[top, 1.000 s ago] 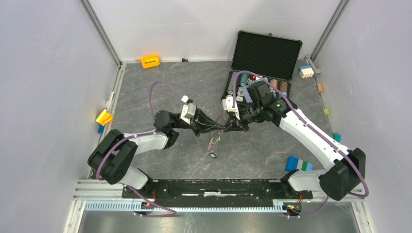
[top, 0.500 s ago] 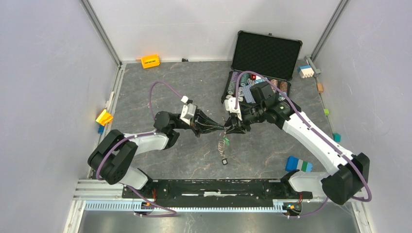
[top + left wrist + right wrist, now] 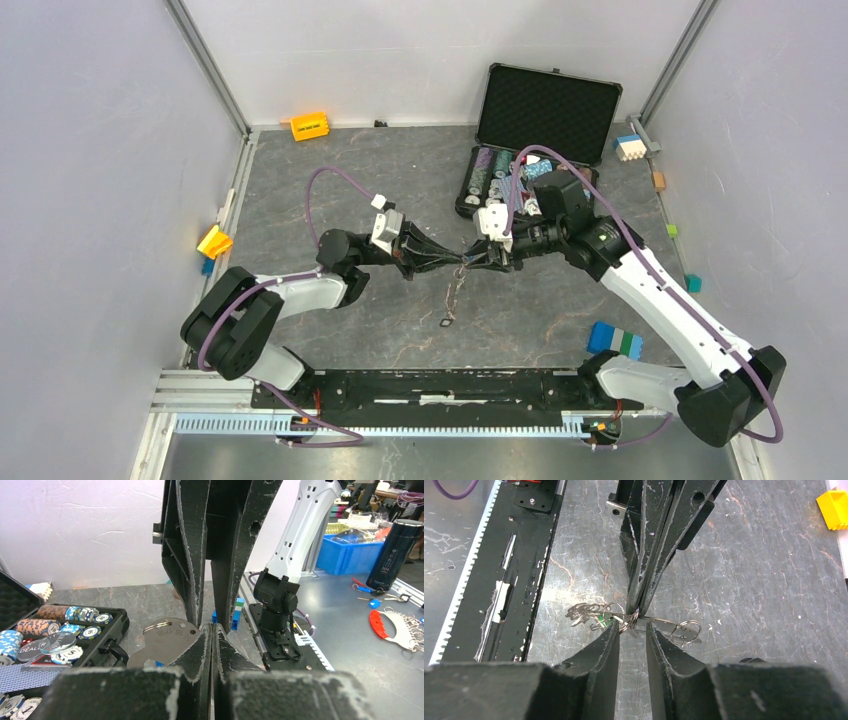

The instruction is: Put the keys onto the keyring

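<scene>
Right wrist view: my left gripper [image 3: 637, 612] clamps the keyring [image 3: 589, 612], steadying it above the table [image 3: 749, 580]; my right gripper [image 3: 632, 626] straddles it, fingers apart, seemingly to regrip.

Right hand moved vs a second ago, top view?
Yes. The right hand has shifted right across the black case, uncovering its left chip rows; its fingertips stay by the left hand, apart around the keyring.
</scene>
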Motion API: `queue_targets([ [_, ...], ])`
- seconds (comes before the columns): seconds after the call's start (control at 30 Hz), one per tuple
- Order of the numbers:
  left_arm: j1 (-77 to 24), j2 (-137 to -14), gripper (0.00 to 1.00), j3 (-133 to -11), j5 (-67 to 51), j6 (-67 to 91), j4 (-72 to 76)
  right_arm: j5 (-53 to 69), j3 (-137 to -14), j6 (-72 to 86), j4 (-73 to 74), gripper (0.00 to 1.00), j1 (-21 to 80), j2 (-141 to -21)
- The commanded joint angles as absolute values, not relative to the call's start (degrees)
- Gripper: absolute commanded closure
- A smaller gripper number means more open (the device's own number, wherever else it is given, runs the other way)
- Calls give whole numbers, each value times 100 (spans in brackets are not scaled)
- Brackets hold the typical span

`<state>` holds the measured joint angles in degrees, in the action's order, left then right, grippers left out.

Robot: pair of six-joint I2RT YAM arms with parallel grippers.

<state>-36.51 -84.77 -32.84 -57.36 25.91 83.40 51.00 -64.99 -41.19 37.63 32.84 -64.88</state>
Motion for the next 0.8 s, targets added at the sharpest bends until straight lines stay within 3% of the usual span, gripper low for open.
queue_targets([
  [0.0,-3683,-8519,98,-3401,-5572,2788,8807,5209,-6416,-3993,3513,70,3261,-6547],
  [0.57,-3683,-8552,98,-3391,-5520,2804,8809,5229,-6231,-3718,3248,64,3260,-6662],
  [0.77,-3683,-8548,98,-3384,-5520,2811,8811,5115,-6210,-3675,3192,74,3261,-6645],
])
